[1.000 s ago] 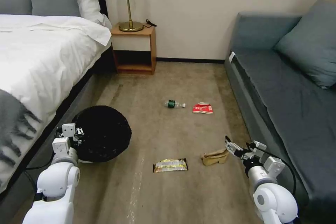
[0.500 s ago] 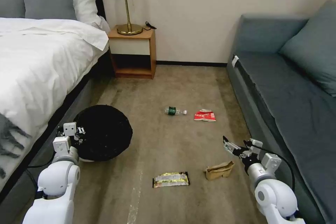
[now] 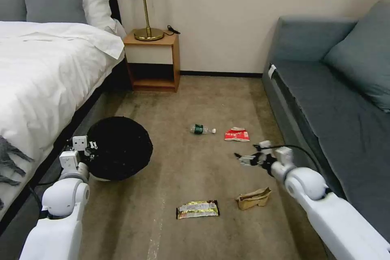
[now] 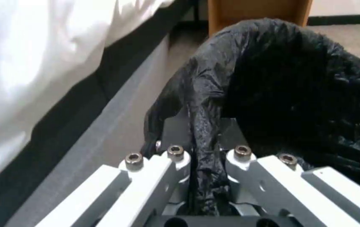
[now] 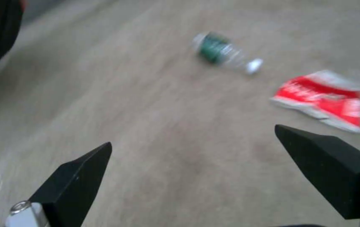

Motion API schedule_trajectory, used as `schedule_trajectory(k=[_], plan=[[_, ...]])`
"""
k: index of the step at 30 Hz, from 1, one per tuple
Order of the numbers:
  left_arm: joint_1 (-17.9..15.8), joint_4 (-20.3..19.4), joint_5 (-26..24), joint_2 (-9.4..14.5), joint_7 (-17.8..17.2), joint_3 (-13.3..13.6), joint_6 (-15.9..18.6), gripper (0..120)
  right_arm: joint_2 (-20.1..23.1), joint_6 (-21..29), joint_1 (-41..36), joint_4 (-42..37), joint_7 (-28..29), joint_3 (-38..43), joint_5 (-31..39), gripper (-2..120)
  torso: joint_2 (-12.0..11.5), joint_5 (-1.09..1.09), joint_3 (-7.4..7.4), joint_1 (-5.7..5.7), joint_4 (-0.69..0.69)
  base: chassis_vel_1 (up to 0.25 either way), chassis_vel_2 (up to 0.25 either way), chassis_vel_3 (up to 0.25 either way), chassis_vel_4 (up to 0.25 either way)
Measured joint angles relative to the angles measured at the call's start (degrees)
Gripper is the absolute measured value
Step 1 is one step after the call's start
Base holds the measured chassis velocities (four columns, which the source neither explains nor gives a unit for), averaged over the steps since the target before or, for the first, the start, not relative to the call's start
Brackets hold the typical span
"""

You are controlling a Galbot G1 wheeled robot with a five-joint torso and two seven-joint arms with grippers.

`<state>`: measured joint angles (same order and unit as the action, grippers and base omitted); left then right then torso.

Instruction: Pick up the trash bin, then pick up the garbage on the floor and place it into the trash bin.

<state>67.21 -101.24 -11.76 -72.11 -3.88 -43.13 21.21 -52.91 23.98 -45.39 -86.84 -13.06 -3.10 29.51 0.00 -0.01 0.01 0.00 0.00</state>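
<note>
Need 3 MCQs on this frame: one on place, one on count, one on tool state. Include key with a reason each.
1. Where is the trash bin?
A. beside the bed
B. against the sofa
C. under the nightstand

2. How many pieces of garbage lie on the carpet?
A. two
B. four
C. six

3. What state is the right tool in?
A. shut on the bottle
B. shut on nothing
C. open

Key:
1 A: it sits by the bed frame, with the left tool clamped on its black bag.
2 B: bottle, red packet, wrapper, paper bag.
3 C: its black fingers stand wide apart over bare carpet.
</note>
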Motion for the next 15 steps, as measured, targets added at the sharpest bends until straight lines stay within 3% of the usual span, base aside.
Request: schedule_trajectory(k=[1,5,15], plan=[[0.0,0.0,0.0,0.0,0.0,0.0,0.0,4,0.0,0.0,0.0,0.0,0.0,0.0,0.0,100,0.0,0.00,0.00,0.00,0.00,0.000,0.000,0.000,0.000],[0.0,0.3,1.5,-0.9,0.4,-0.1,-0.9,4,-1.9,-1.0,8.9,6.5,-3.9,-14.7,-1.9,100,0.0,0.00,0.00,0.00,0.00,0.000,0.000,0.000,0.000],[-0.5,-0.5,1.7,-0.6,-0.3,-0.7,-1.0,4,-9.3,-1.3,12.7,15.1,-6.5,-26.7,-4.9,100,0.0,0.00,0.00,0.00,0.00,0.000,0.000,0.000,0.000]])
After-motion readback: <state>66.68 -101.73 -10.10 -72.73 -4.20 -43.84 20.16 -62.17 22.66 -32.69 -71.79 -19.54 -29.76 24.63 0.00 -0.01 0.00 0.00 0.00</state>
